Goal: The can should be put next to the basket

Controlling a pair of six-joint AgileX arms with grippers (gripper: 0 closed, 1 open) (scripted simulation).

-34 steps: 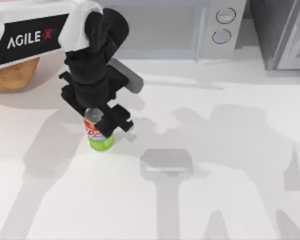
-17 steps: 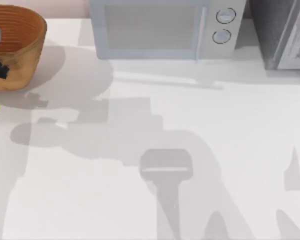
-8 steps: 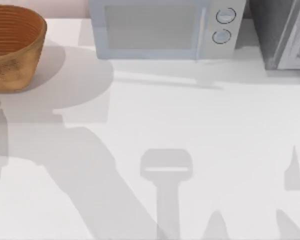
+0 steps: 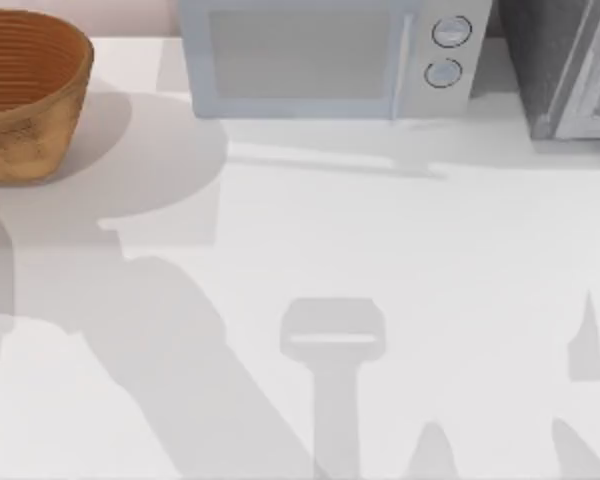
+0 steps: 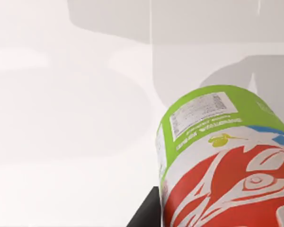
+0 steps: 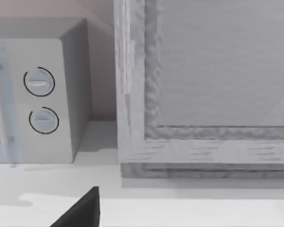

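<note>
Gone from the top view since two seconds ago: left arm and can (image 5: 222, 161). Now showing close against the left wrist camera, apparently gripped. Sitting at table's (image 4: 380, 250) far left: basket (image 4: 25, 95). Right gripper: grip state unclear.

The basket (image 4: 25, 95), at the upper left of the top view, is showing rough woven wicker with a ribbed inside. The can (image 5: 225, 161) is looking smooth and glossy, its printed label wrapping it. The table (image 4: 380, 250) is appearing matt white. The microwave (image 4: 330, 55) is showing smooth, pale-grey panels.
</note>
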